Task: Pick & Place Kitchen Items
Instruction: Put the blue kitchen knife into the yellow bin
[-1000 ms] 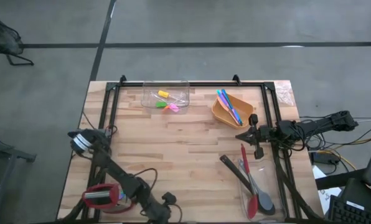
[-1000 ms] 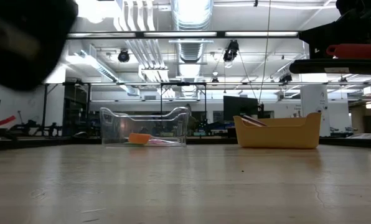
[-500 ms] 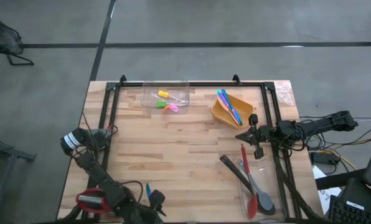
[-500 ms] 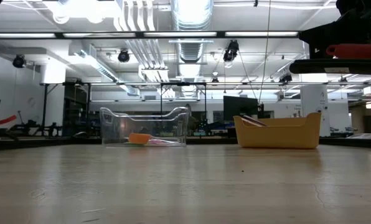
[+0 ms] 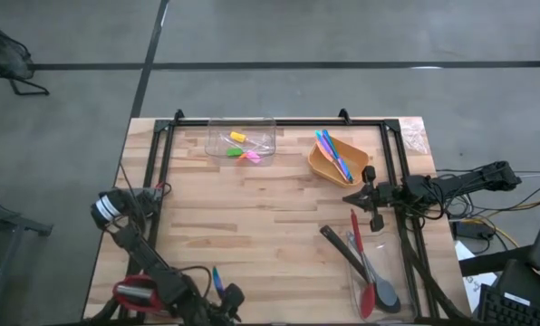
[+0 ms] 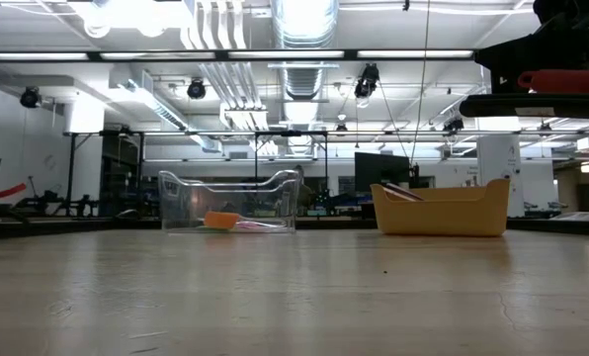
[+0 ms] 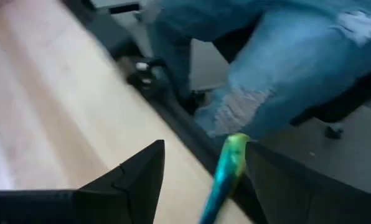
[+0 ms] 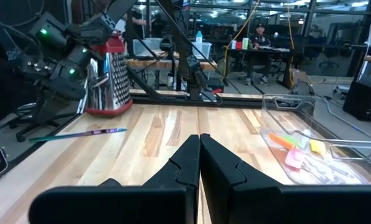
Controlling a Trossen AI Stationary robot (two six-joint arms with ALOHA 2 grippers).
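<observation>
The left end effector (image 5: 223, 301) sits at the counter's (image 5: 252, 208) near edge with its fingers open around a thin blue-green utensil (image 7: 223, 176), while the right end effector (image 5: 361, 196), fingers clenched, waits beside the orange bowl (image 5: 324, 167).

Pale planked wood table (image 5: 252, 208), matt; clear glossy plastic tub (image 5: 241, 140); matt orange bowl (image 5: 323, 166); perforated metal grater (image 8: 106, 81).

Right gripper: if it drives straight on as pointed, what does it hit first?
The right gripper, fingers shut, points across the bare table. The way looks free up to the black frame rail at the far edge, though depth is unclear.
</observation>
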